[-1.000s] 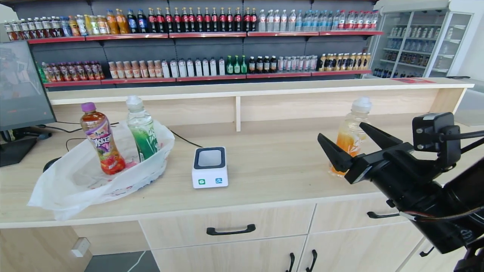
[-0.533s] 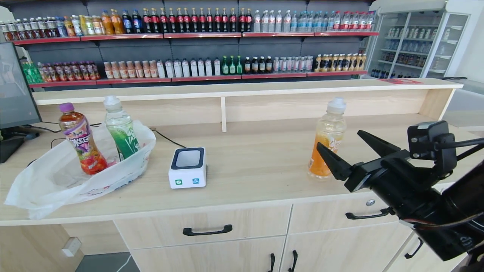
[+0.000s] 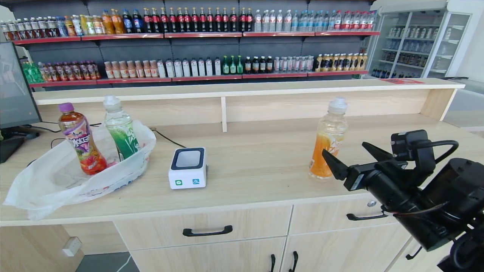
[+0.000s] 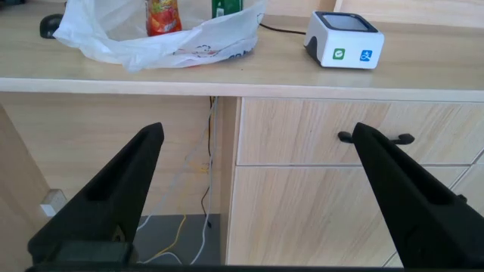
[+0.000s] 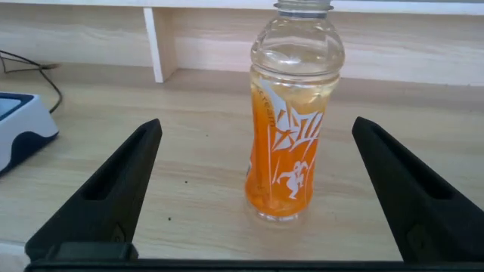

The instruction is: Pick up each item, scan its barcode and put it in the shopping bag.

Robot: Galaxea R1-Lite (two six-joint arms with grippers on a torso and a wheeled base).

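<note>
An orange drink bottle (image 3: 328,139) with a white cap stands upright on the right part of the wooden counter (image 3: 257,166). My right gripper (image 3: 343,149) hovers open just in front of it and slightly to its right, not touching. In the right wrist view the orange bottle (image 5: 291,128) stands beyond the right gripper (image 5: 257,125), between its spread fingers. The white shopping bag (image 3: 56,181) lies at the left, holding a purple-capped red bottle (image 3: 81,139) and a green-labelled bottle (image 3: 120,130). The white scanner (image 3: 188,168) sits mid-counter. My left gripper (image 4: 257,128) is open and empty, below counter level, facing the cabinet front.
A raised back ledge (image 3: 245,88) runs behind the counter, with stocked drink shelves beyond. A monitor (image 3: 15,90) and cables sit at the far left. Drawers with black handles (image 3: 206,231) lie below the counter edge. Bare countertop stretches between scanner and orange bottle.
The head camera swung right, shifting the whole picture left. My right gripper dropped lower and a little right relative to the orange bottle, staying open. The bottles, bag and scanner kept their places.
</note>
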